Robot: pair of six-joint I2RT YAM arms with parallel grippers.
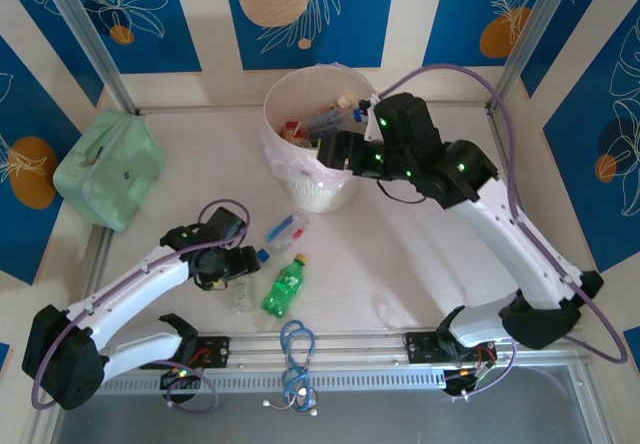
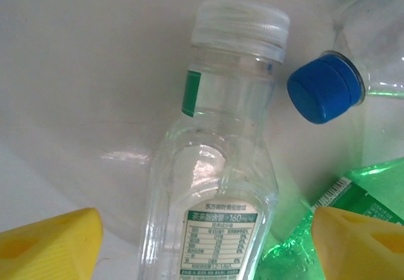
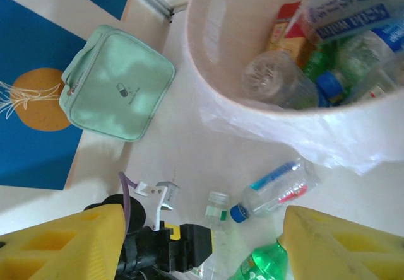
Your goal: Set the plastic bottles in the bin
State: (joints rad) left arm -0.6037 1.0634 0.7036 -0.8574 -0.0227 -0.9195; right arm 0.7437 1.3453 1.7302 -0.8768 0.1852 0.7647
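You are holding the left gripper (image 2: 205, 248) over the clear white-capped bottle (image 2: 214, 166) on the desk (image 2: 95, 72), jaws gaping wide and empty either side of it, so be lowering squarely onto its waist, steering clear of the blue-capped bottle (image 2: 363, 46) just beside.

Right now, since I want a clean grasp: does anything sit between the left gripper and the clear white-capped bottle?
Nothing visible does; the left gripper has its open fingers either side of the clear bottle. The green bottle lies below one finger, though, and might get caught.
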